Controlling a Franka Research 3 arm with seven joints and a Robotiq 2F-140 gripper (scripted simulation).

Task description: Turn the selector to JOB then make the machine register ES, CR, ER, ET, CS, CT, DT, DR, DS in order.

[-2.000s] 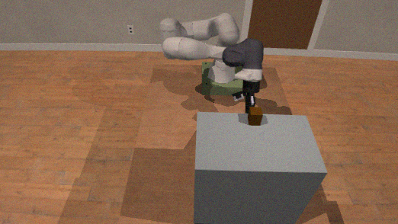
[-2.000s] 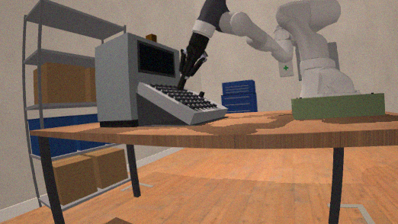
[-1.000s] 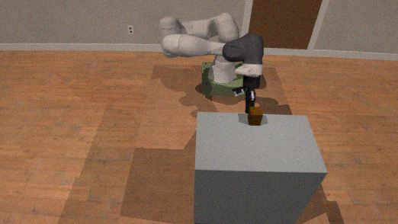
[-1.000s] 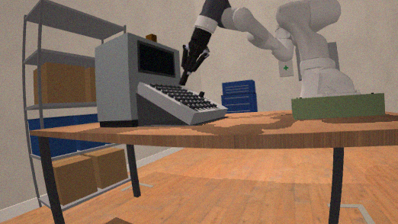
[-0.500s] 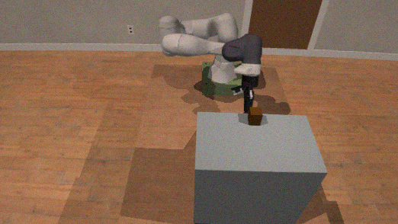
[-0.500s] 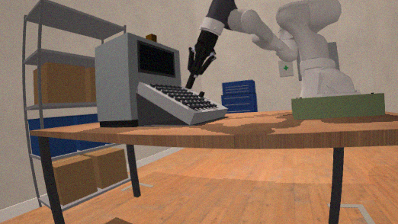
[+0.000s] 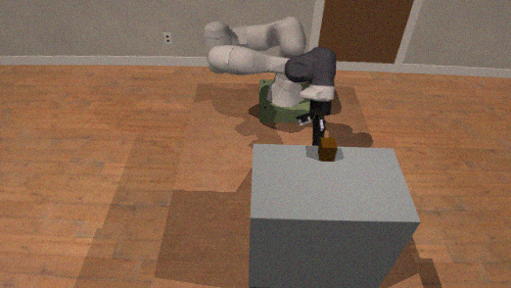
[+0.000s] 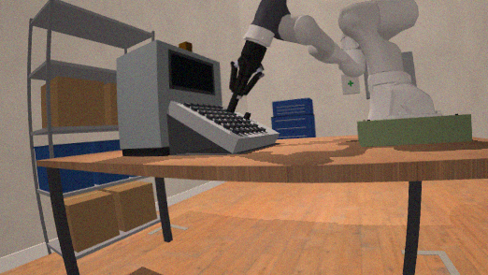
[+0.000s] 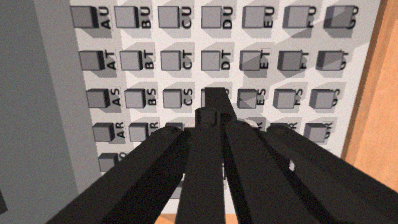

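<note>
ok so the gripper (image 7: 317,142) (image 8: 231,108) (image 9: 214,103) is pinched narrow with nothing in it, basically one black poker. the machine (image 7: 323,183) (image 8: 140,95) stands on the table (image 8: 280,172), and in the wrist view the tip looks to be right over or on the ds key (image 9: 204,98). with 12 at the top of that view, the es key (image 9: 247,99) is at 3 o'clock from it, the cs key (image 9: 172,98) at 9, the dt key (image 9: 210,60) near 12.

my guess is it's mapping keys in teach. i'd centre on one cap, push straight in along the sloped panel's normal, read the light, then back off before sliding over. get the whole map before touching the selector, no going back.

annoying bits: fingers hide most of the ds name and lots of keys toward 6 o'clock. can't tell contact, the selector's setting or a lit key. top view loses the keyboard behind the housing, and the exterior labels are too small.

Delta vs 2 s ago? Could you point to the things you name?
The black two-finger tool (image 7: 317,141) (image 8: 231,107) (image 9: 214,103) shifted slightly along the sloped grey keyboard (image 8: 206,125) (image 9: 68,105), away from the screen (image 8: 192,72), toward the robot base (image 7: 274,116) (image 8: 413,132). No visible grasp or release. Grey terminal housing (image 7: 323,186) (image 8: 140,94), amber block (image 7: 327,150) (image 8: 185,46) unchanged.
</note>
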